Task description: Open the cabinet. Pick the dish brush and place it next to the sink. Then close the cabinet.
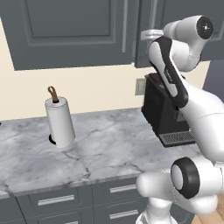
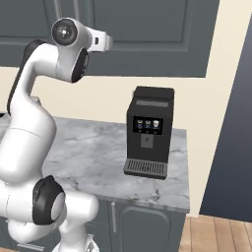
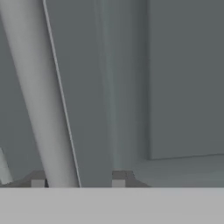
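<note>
In the left base view the cabinet (image 1: 74, 30) hangs above the counter (image 1: 109, 148), right door slightly open, its silver bar handles upright; a paper-towel roll (image 1: 60, 121) stands near the counter's left end, a coffee machine (image 1: 168, 116) at its right end. In the right base view the arm reaches up to the cabinet door. In the hand view the gripper (image 3: 78, 183) has its fingers apart, with the cabinet handle (image 3: 41, 109) running lengthwise up between them.

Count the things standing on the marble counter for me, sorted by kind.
Paper towel roll: 1
Coffee machine: 1
Total: 2
</note>
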Motion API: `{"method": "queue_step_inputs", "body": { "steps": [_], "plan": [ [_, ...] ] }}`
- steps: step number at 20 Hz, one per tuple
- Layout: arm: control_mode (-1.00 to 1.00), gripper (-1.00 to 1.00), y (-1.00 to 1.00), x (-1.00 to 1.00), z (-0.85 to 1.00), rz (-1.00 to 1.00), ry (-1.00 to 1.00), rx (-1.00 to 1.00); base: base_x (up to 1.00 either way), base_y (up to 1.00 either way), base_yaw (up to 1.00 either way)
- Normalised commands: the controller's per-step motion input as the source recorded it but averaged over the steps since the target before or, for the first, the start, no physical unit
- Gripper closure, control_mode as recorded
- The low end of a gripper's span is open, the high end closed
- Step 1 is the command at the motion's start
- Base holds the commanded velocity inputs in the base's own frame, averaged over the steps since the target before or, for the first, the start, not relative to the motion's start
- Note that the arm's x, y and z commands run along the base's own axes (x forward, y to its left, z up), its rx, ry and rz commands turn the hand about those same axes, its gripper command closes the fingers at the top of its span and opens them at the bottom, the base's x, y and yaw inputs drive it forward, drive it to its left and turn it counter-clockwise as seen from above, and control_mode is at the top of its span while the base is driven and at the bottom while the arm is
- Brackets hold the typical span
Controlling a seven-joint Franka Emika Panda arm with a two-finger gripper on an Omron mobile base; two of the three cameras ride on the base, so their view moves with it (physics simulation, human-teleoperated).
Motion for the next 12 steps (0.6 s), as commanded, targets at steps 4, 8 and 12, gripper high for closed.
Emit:
{"method": "queue_step_inputs", "body": {
  "steps": [4, 8, 12],
  "plan": [
    [-1.00, 1.00, -1.00, -0.62, 0.00, 0.00, -0.02, 0.00, 0.00, 0.00, 0.00],
    [-1.00, 1.00, -1.00, -0.62, 0.00, 0.00, -0.03, 0.01, 0.00, 0.00, 0.00],
    [-1.00, 1.00, -1.00, -0.62, 0.00, 0.00, -0.02, 0.02, 0.00, 0.00, 0.00]
  ]
}}
